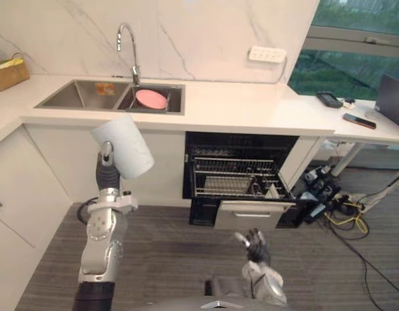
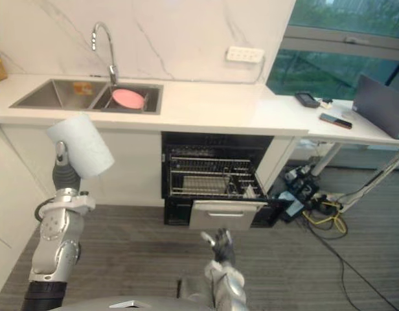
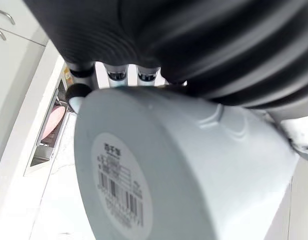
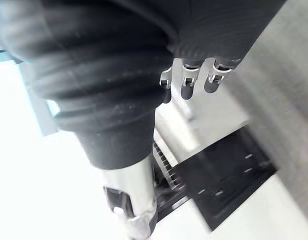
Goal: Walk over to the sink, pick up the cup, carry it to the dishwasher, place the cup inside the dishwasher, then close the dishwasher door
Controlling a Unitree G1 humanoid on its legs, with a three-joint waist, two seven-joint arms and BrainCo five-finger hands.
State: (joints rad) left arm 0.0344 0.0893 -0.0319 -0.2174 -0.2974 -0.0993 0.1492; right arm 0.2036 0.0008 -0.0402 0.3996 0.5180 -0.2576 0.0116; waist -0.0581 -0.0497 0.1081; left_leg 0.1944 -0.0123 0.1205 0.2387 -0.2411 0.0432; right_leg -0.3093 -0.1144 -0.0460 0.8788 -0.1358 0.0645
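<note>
A pale, white-blue cup [image 1: 125, 146] is tilted in the air in front of the white cabinets, below the sink [image 1: 70, 97]. My left hand [image 1: 107, 162] is raised and shut on it from the left. Up close, the cup's barcoded base [image 3: 119, 185] faces the camera, with my fingers [image 3: 116, 75] curled over its far side. To the right, the dishwasher [image 1: 241, 178] stands open under the counter, its wire rack [image 1: 232, 175] pulled out above the lowered door [image 1: 251, 212]. My right hand [image 1: 254, 245] hangs low in front of the door, fingers relaxed and holding nothing.
A pink plate [image 1: 151, 98] lies in the sink's right basin under the faucet [image 1: 128, 45]. A basket [image 1: 8, 72] sits on the left counter. Devices [image 1: 358, 120] lie on the desk at right, with cables [image 1: 339, 207] on the floor beneath. White cabinets [image 1: 11, 194] line the left side.
</note>
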